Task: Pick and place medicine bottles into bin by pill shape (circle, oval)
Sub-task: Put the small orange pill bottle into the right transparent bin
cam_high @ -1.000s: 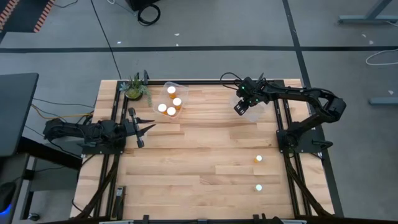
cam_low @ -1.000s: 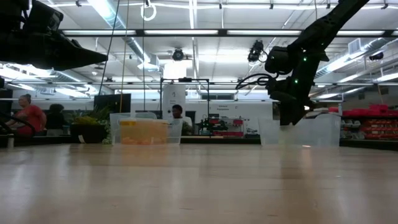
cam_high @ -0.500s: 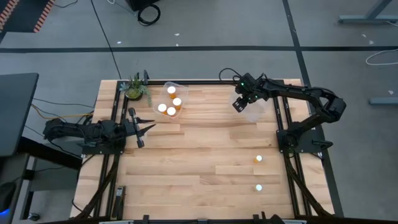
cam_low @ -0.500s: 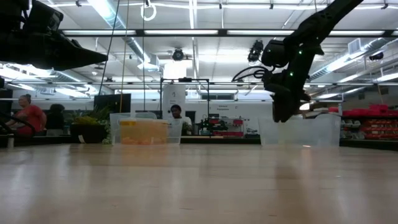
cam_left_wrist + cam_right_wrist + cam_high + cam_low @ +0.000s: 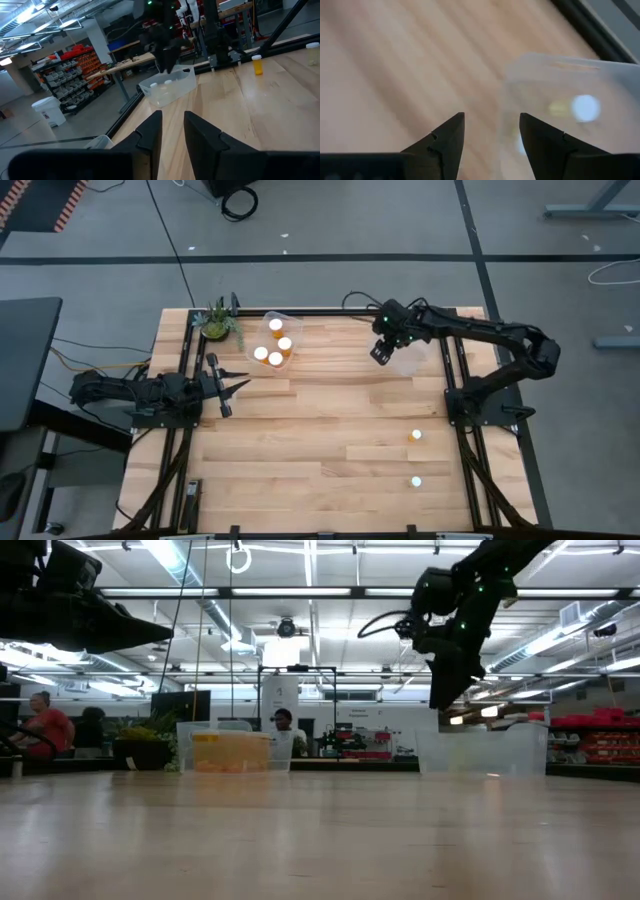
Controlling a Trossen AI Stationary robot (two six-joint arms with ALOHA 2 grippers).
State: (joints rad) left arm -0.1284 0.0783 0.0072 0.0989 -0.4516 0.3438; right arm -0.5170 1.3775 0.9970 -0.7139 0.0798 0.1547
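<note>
The right gripper (image 5: 381, 354) is hanging empty, fingers parted, above the clear bin (image 5: 408, 360) at the desk's (image 5: 320, 430) far edge. The left gripper (image 5: 236, 387), fingers narrowly apart, is waiting by the left rail. Two medicine bottles (image 5: 415, 436) are standing near the right side; others are filling the left bin (image 5: 272, 320). People are sitting in the lit room behind.

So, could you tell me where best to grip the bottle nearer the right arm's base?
Probably by its body just under the white cap, coming straight down: the bottle stands upright with open wood all round, the other loose bottle well apart.
</note>
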